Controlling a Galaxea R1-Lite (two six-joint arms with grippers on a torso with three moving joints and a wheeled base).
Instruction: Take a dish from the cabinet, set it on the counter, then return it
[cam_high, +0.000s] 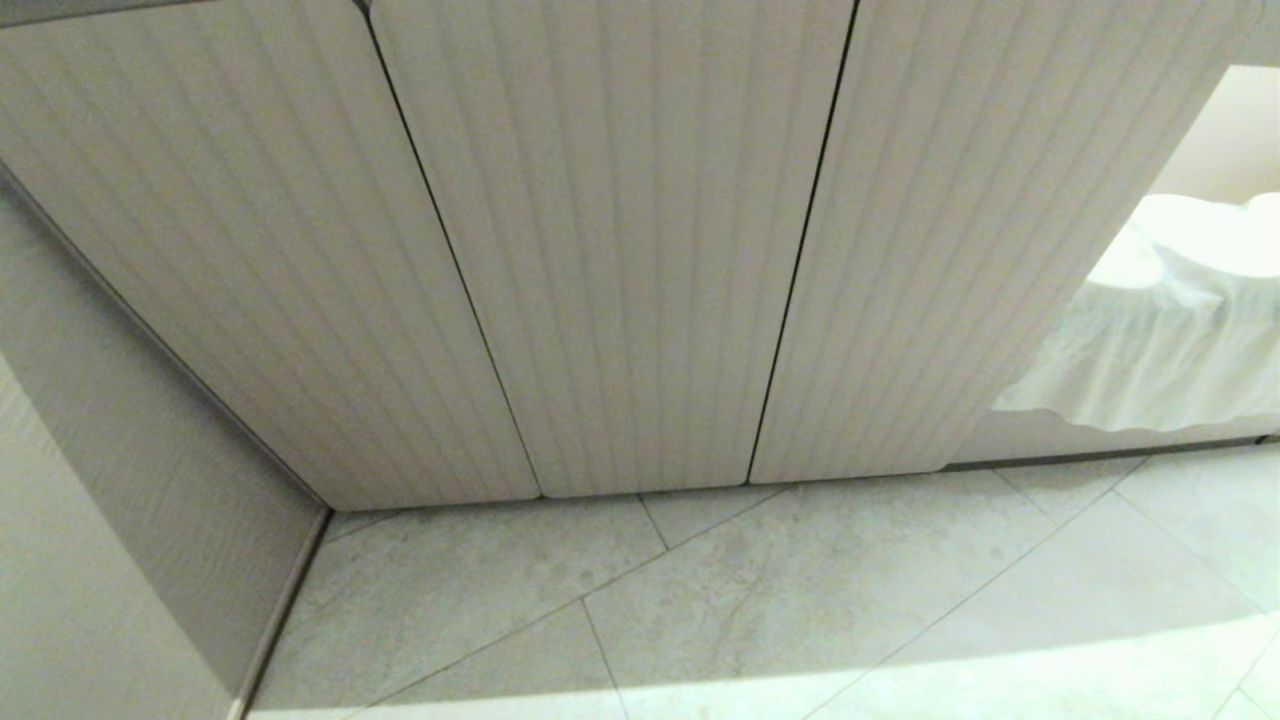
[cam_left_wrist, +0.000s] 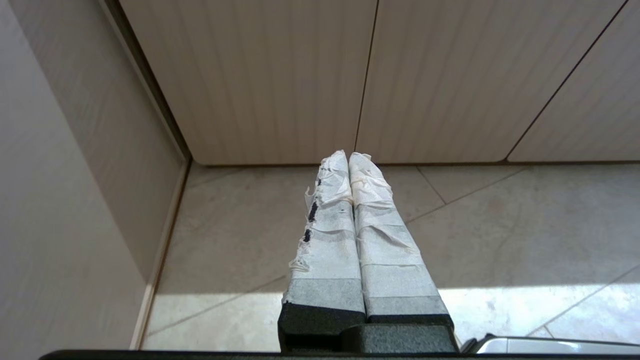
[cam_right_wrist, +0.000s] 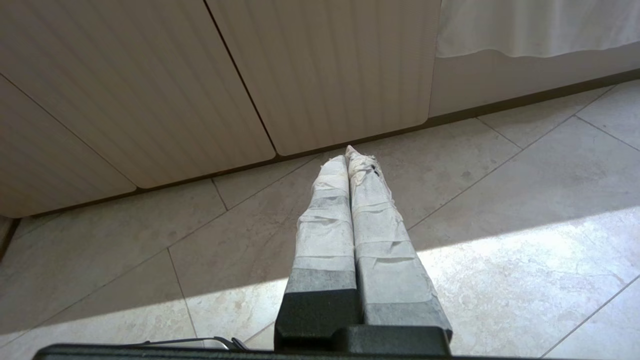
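Cabinet (cam_high: 620, 260) doors all closed, dish not visible, left gripper (cam_left_wrist: 348, 159) fingers pressed together and empty above floor tiles (cam_left_wrist: 500, 235), right gripper (cam_right_wrist: 348, 154) likewise clamped, empty.

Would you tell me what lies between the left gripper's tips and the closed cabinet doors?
Only bare floor tile: in the left wrist view the shut left gripper points at the cabinet with nothing in between.
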